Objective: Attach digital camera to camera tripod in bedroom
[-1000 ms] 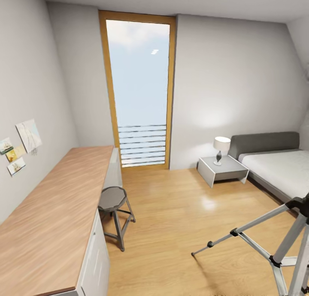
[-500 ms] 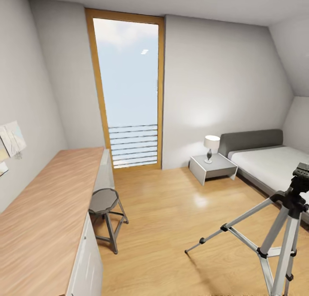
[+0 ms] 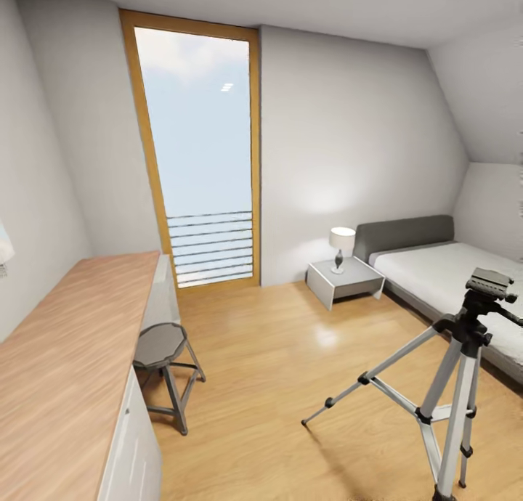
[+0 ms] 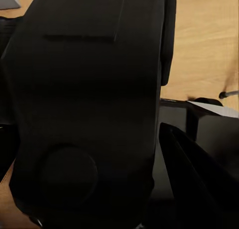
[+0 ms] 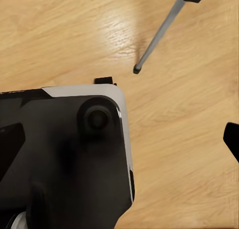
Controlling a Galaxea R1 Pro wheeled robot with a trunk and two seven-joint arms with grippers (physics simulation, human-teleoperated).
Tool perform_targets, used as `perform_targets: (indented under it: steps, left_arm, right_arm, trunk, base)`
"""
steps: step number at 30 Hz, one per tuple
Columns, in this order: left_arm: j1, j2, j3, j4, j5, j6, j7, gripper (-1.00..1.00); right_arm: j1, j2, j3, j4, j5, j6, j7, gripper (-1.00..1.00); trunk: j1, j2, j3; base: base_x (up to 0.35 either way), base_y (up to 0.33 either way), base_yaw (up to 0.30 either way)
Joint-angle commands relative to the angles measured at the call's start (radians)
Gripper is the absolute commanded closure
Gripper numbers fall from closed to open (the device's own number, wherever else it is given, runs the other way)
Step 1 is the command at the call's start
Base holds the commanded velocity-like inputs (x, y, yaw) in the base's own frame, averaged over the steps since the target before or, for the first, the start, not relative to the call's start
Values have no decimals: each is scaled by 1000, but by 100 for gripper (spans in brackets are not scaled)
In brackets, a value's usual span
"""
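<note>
The camera tripod (image 3: 460,374) stands on the wood floor just beside the bed (image 3: 444,272), its head plate bare. A dark bulk, perhaps the digital camera (image 4: 84,109), sits close against the left wrist camera; whether either hand is open or closed, I cannot tell. Best to approach squarely and stop short of the tripod's spread legs. No containers are visible.

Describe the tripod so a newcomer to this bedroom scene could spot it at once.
Start at the low grey bed against the far wall on the right. On the wood floor in front of it stands the camera tripod: thin silver splayed legs, black joints, bare grey-black head plate.
</note>
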Motion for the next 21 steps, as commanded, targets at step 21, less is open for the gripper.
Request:
perform_targets:
  steps: [21]
  left_arm:
    - [0,-34,-7,0,-122,1,-4,100]
  right_arm:
    - [-1,-1,-8,3,-1,-6,0,-100]
  trunk:
    - [0,-1,0]
  base:
    - [0,0,-155]
